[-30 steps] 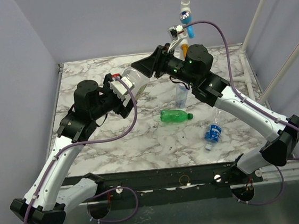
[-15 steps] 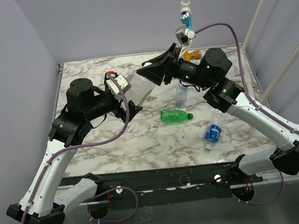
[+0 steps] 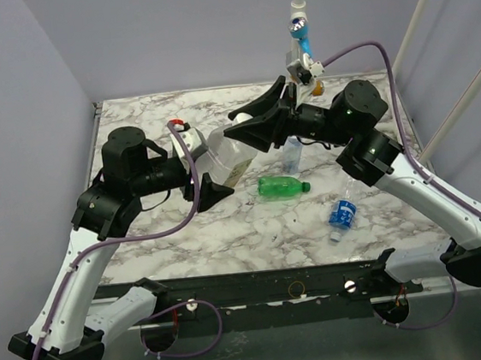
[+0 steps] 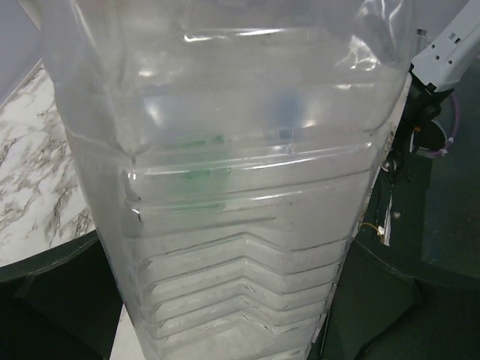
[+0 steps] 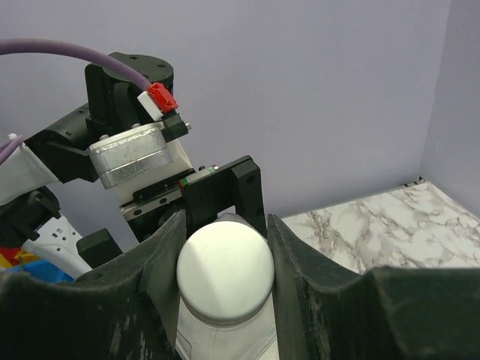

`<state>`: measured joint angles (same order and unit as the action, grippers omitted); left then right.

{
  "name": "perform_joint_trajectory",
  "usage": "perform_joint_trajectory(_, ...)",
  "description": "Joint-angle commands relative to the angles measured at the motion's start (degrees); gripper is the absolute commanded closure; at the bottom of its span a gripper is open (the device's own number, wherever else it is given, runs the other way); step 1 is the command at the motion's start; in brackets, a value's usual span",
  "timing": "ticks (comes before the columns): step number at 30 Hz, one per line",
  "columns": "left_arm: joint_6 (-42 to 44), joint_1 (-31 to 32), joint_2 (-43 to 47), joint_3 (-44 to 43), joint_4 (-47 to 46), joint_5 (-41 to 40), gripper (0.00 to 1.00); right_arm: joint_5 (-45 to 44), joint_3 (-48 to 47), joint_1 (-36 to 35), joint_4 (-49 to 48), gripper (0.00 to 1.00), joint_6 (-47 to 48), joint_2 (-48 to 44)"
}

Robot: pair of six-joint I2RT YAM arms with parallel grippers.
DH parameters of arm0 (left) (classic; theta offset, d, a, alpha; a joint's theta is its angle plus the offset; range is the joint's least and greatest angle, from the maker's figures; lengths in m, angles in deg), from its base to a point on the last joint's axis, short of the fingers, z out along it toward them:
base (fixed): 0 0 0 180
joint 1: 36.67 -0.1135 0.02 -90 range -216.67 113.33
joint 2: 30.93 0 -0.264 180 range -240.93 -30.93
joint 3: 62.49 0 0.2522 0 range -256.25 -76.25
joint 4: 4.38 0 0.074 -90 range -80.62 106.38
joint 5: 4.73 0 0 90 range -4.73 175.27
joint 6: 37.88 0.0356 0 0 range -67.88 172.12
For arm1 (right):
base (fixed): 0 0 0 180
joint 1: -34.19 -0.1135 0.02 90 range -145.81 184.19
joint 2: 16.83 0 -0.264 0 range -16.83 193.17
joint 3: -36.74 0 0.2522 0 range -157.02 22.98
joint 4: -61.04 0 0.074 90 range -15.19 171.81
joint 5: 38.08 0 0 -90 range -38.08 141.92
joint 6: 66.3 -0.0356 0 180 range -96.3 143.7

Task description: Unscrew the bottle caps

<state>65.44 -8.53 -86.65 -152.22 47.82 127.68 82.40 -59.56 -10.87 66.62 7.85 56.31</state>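
The tall clear bottle (image 3: 225, 154) is held off the table, tilted, its ribbed body filling the left wrist view (image 4: 240, 187). My left gripper (image 3: 207, 168) is wide open around its lower body, and also shows in the left wrist view (image 4: 232, 330). The bottle's white cap (image 3: 239, 116) sits between the fingers of my right gripper (image 3: 245, 126). In the right wrist view the gripper (image 5: 225, 262) is shut on the cap (image 5: 225, 276), both pads touching its sides. A green bottle (image 3: 282, 187) lies on the table. One small blue-labelled bottle (image 3: 341, 214) lies at the right, and another (image 3: 292, 153) stands behind the green one.
The marble table (image 3: 160, 231) has a white pipe frame (image 3: 408, 136) along its right side. A blue pipe valve (image 3: 298, 29) hangs at the back, with an orange one (image 3: 319, 88) partly hidden by the right arm.
The left arm has brought the tall bottle a little nearer and to the right. The right wrist has swung out to the right, with the jaws staying at the cap.
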Motion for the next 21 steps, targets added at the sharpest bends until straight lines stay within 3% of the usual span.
perform_joint_trajectory(1,-4.8,-0.1,0.4,1.6,-2.3,5.8,0.06,-4.0,0.1,0.5,-1.3,0.99,2.7,2.8)
perform_joint_trajectory(3,-5.1,-0.1,-0.8,1.7,-4.3,3.2,0.22,-8.5,-0.1,0.4,-0.7,0.99,1.0,4.1)
perform_joint_trajectory(6,-3.6,0.0,-1.4,3.3,-8.4,-7.1,0.63,-16.4,-1.0,0.4,1.5,0.99,-1.3,5.5)
perform_joint_trajectory(7,-2.7,0.0,-1.3,4.6,-10.0,-11.3,0.70,-18.7,-1.0,0.3,1.8,0.86,-1.6,5.6)
perform_joint_trajectory(8,-1.8,0.0,-1.0,6.1,-12.5,-14.5,0.75,-20.6,-1.4,0.2,2.4,0.55,-2.1,5.6)
perform_joint_trajectory(9,-0.8,0.0,-0.4,7.4,-14.4,-18.0,0.79,-22.6,-1.9,0.2,3.3,0.36,-2.0,5.7)
perform_joint_trajectory(10,0.3,0.0,0.1,9.1,-16.6,-20.2,0.81,-24.5,-2.9,0.2,4.2,0.25,-2.2,5.7)
perform_joint_trajectory(11,1.5,0.0,0.8,10.5,-18.5,-22.0,0.83,-26.7,-3.5,0.1,4.9,0.20,-2.3,5.6)
perform_joint_trajectory(15,3.9,0.0,2.9,15.3,-23.8,-25.5,0.85,-32.4,-6.6,-0.2,7.3,0.19,-3.0,6.1)
perform_joint_trajectory(21,4.7,0.2,2.2,16.5,-26.4,-29.2,0.85,-28.8,-9.3,-0.4,8.1,0.26,-3.9,8.4)
